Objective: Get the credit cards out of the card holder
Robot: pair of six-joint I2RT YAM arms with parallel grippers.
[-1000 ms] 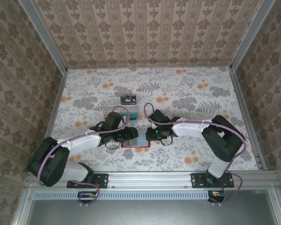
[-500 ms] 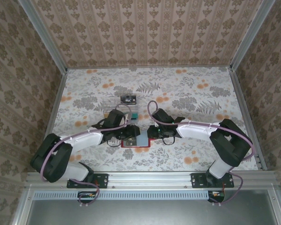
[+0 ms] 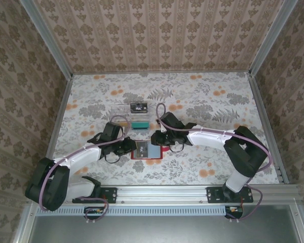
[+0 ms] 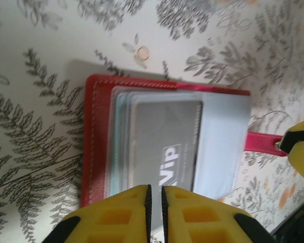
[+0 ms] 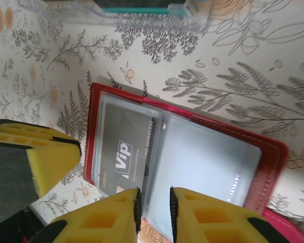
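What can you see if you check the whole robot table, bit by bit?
Surface: flower-print tablecloth, flat.
Job's things: red card holder open, grey Vip card lying in it; black card and teal card in clear tray.
Clutter: nothing seen.
Grippers: left gripper slightly open, closing at the Vip card's edge; right gripper, jaws slightly apart over the holder, grip unclear.
Cables: purple cables along both arms.
Surroundings: patterned walls, metal frame.

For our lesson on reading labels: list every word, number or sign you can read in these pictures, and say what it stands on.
"Vip": on the grey card in the red card holder.
"LOGO": it seems, tiny, at that card's corner.
Number line along the same card: too small to read.
Pale print on the black card in the clear tray: too small to read.
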